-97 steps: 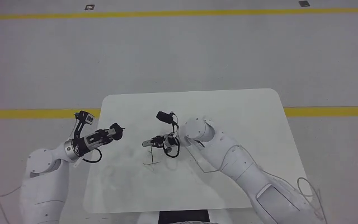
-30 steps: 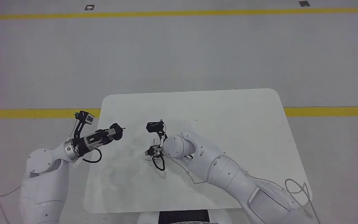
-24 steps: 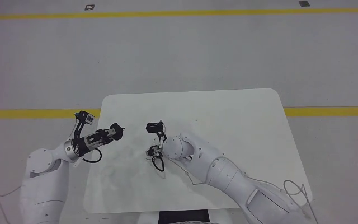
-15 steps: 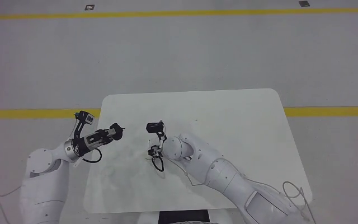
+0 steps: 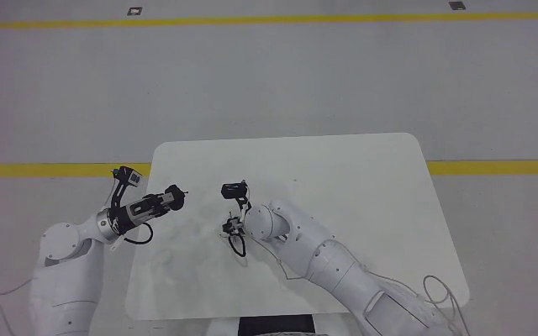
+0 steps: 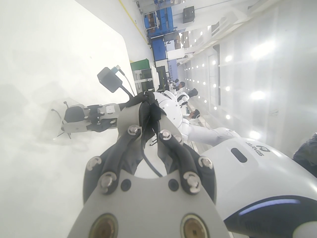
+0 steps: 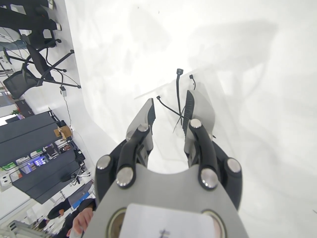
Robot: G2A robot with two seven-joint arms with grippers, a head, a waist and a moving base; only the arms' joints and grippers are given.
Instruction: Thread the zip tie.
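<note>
Fingers point(image 7: 148, 115) partly open on right gripper point(image 7: 169, 97) over zip ties point(image 7: 177, 87), closed on left gripper point(image 6: 148, 107).

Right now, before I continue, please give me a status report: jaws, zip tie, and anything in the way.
Right jaws open over crossed black zip ties on the table. Left jaws shut, off to the side. Nothing between jaws and ties.

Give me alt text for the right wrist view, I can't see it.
The right gripper hangs open over the white table, several black zip ties lying crossed between and just beyond its fingers. An office chair stands beyond the table's edge.
</note>
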